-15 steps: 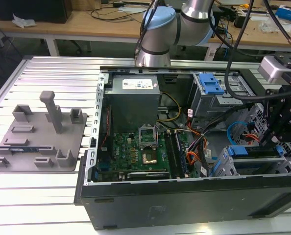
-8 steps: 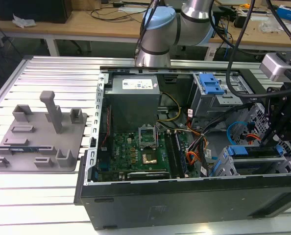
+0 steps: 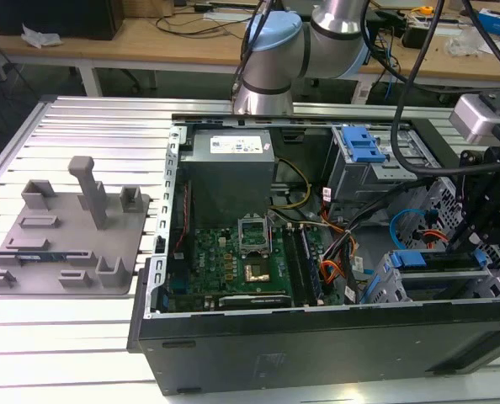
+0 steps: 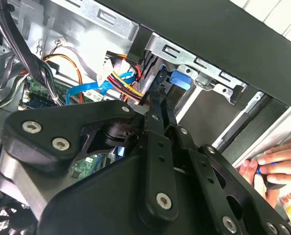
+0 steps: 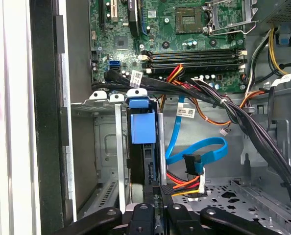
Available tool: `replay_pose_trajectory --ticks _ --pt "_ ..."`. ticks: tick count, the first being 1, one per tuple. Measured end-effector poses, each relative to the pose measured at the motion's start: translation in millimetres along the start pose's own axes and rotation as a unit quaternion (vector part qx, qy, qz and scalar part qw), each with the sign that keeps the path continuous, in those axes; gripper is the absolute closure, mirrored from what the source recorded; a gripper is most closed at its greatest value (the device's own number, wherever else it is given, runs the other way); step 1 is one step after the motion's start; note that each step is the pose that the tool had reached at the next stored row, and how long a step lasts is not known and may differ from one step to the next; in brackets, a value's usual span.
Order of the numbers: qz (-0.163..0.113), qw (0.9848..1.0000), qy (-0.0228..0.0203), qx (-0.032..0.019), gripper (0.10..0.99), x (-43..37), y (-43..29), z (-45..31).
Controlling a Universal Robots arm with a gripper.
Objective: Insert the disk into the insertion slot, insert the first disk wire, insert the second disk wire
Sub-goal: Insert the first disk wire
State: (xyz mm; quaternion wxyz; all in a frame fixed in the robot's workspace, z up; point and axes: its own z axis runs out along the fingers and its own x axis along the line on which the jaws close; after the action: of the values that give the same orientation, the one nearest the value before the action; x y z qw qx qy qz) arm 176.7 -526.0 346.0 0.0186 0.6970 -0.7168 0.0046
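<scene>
**Disk sitting edge-on in cage, gripper at its end**

In the first wrist view the disk [image 5: 143, 128] is being shown edge-on inside the insertion slot [image 5: 104, 147], w/ its blue end tab turned toward the motherboard [image 5: 184, 29]. The gripper [image 5: 160, 190] is being held just at the disk's opposite end. Its fingertips are being kept close together, w/ the disk's end betw. them. The second disk wire [image 5: 199, 146] is being seen looped just beside the disk. Its dark plug [image 5: 192, 161] is being seen apart from the disk & near a bundle of orange, yellow & black wires [image 5: 184, 182].

In the second wrist view a person's hand [image 4: 273, 169] is being shown beyond the case's black side wall.

In the exterior view the whole PC case [image 3: 317, 353] is being shown lying open on a slotted aluminium table [image 3: 82, 126]. The disk is being seen in the case's near corner at the exterior view's right. A grey fixture plate [image 3: 65, 236] is being displayed at the exterior view's left of the case, & wooden benches [image 3: 149, 38] strewn w/ cables are being seen behind.

White stickers are being carried by the power supply [image 3: 233, 145] & a cable tag [image 5: 186, 112]; their print cannot be made out.
</scene>
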Motion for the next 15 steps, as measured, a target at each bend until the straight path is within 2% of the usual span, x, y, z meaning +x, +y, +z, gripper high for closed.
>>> replay_pose_trajectory --ticks 11,15 --pt "0.000 1.0000 -0.0001 0.0000 0.922 1.7 -0.4 0.3" --pt "0.000 1.0000 0.0002 0.0000 0.922 1.7 -0.4 3.9"
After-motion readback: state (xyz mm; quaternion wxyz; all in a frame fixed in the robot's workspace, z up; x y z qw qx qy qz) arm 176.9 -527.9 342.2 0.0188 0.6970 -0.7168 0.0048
